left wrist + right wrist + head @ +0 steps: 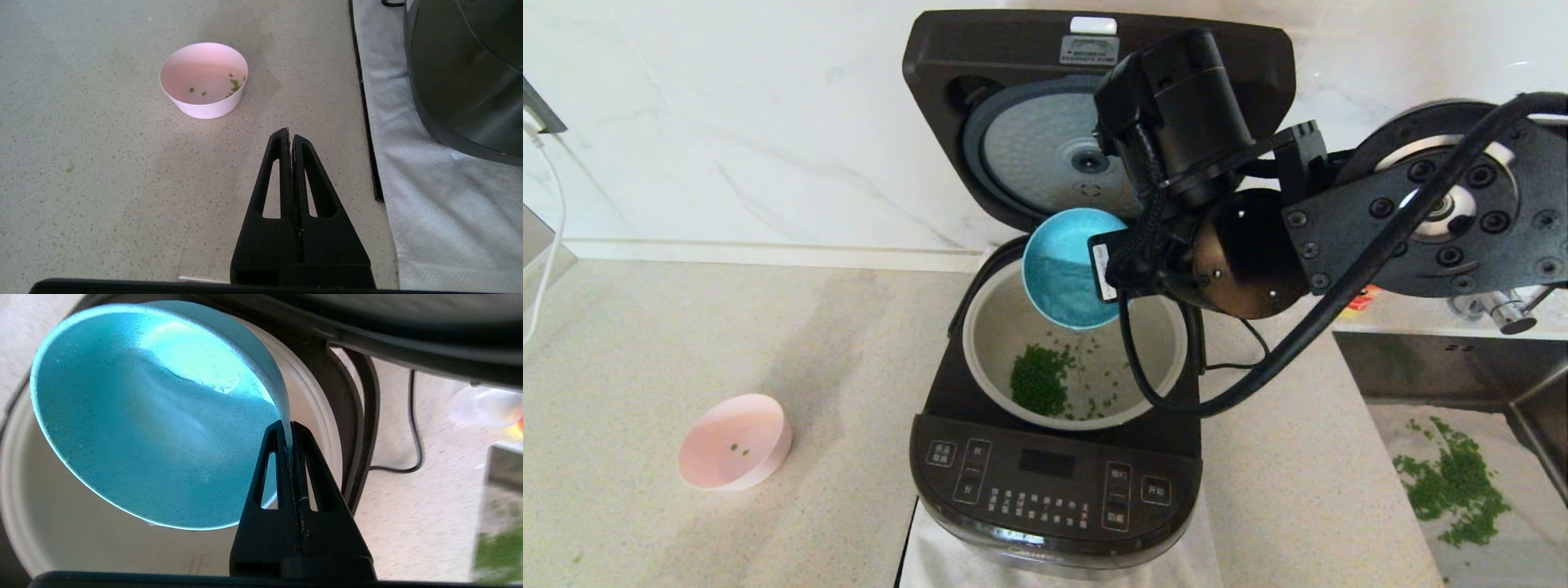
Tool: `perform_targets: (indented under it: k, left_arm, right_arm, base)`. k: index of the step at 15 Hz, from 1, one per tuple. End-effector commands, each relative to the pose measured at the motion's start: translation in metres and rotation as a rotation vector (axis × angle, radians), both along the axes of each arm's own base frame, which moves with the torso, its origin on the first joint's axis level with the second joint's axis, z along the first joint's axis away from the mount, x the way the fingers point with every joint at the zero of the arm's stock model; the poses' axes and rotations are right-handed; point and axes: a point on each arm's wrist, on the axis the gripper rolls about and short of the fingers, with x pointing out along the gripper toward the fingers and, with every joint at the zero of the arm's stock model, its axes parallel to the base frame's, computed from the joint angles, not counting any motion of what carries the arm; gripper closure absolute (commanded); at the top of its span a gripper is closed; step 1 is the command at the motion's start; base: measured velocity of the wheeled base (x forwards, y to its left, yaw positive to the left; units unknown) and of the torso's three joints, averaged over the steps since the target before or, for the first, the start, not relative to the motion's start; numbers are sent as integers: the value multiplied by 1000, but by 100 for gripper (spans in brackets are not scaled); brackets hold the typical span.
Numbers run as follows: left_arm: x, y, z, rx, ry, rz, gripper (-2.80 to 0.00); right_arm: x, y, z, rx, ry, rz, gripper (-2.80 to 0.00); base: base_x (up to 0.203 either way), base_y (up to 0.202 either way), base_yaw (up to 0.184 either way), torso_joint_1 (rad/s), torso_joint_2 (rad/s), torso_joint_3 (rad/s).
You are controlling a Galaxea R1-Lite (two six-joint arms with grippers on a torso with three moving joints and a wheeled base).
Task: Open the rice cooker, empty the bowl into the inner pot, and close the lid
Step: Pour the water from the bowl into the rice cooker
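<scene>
Right end effector is pinched tight on the rim of a blue bowl, holding it slightly tilted above the inner pot, its open mouth facing up. From the right wrist view the bowl has water in it.

Nearest on the bench is the rice cooker, its button panel facing the robot, standing on a white cloth. A pink bowl sits well to the left of it, upright, with a few green flecks inside. Left end effector hovers low over the bench just beside the cooker's near left corner, fingers pressed together with nothing between them.

Farther in, the off-white pot sits in the cooker body with a heap of chopped greens on its bottom, gathered toward the left. Beyond it the lid stands upright, its dimpled silver plate facing forward. More greens lie scattered in the sink on the right.
</scene>
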Motion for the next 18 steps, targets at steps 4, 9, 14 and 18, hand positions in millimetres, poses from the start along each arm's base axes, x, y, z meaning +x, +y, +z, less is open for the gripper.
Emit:
perform_targets:
  k: [4, 9, 14, 18]
  left_arm:
    - [1, 0, -2, -1, 7, 0, 0]
    - [1, 0, -2, -1, 7, 0, 0]
    - [1, 0, -2, -1, 7, 0, 0]
    - [1, 0, -2, -1, 7, 0, 0]
  right_arm:
    - [-3, 11, -8, -105, -22, -25, 0]
    - [-15, 20, -4, -141, -66, -26, 0]
    - [-30, 29, -5, -185, -76, -9, 0]
    - [-33, 32, -14, -228, -82, -42, 0]
  base:
    - [0, 0, 0, 0, 0, 0]
    - [0, 0, 0, 0, 0, 0]
    - [0, 0, 0, 0, 0, 0]
    - [0, 0, 0, 0, 0, 0]
